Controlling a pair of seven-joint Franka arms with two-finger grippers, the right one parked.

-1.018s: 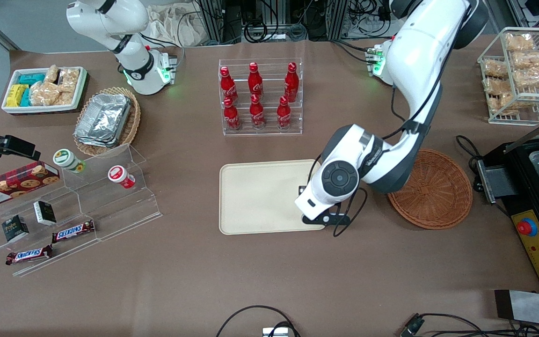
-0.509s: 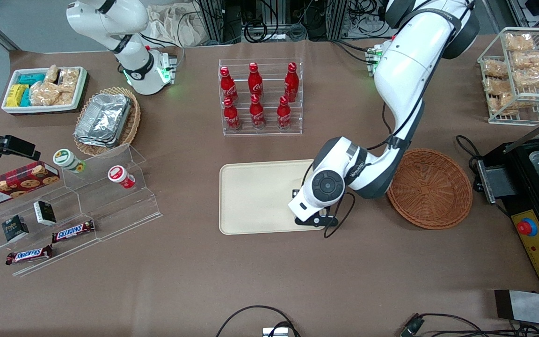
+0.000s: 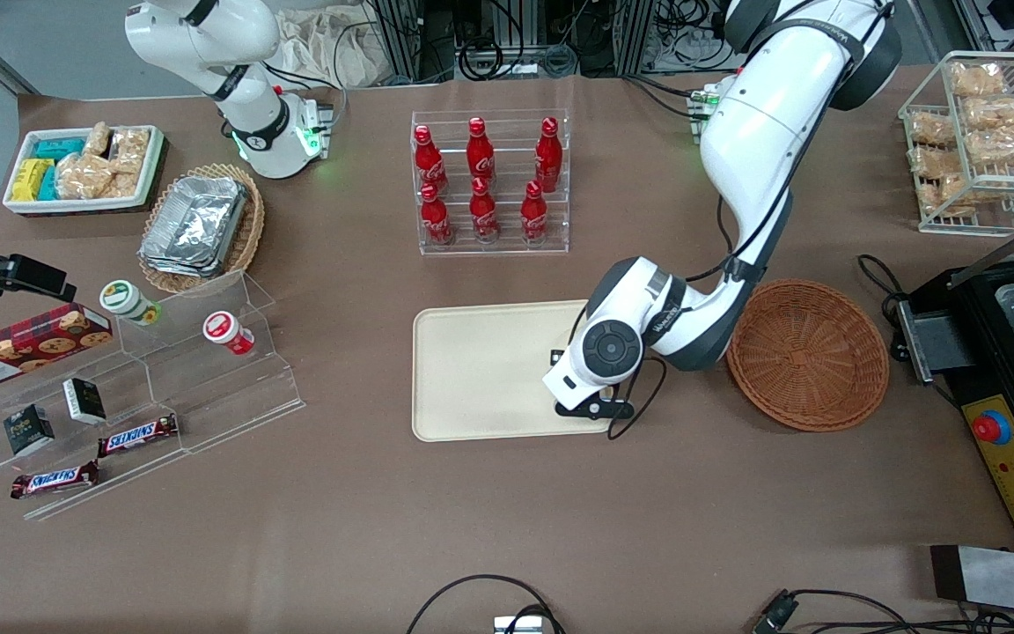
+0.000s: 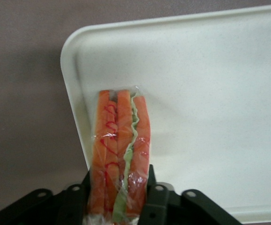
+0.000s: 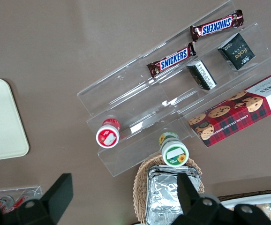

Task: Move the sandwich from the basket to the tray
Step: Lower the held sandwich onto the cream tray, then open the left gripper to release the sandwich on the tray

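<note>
My gripper [image 4: 119, 190] is shut on the sandwich [image 4: 121, 150], a film-wrapped wedge showing orange and green filling between the black fingers [image 4: 150, 185]. It hangs just above an edge of the cream tray [image 4: 196, 84]. In the front view the arm's hand [image 3: 602, 361] covers the sandwich and stands over the tray [image 3: 481, 370] at its edge nearest the round reddish-brown basket [image 3: 811, 352]. That basket holds nothing.
A rack of red bottles [image 3: 489, 180] stands farther from the camera than the tray. A clear stepped stand with snacks [image 3: 164, 387] lies toward the parked arm's end. A black machine [image 3: 1009, 370] and a wire rack of packets [image 3: 982, 141] lie toward the working arm's end.
The arm has mostly lowered toward the tray, carrying the sandwich. Most of the shift came in the first half second.
</note>
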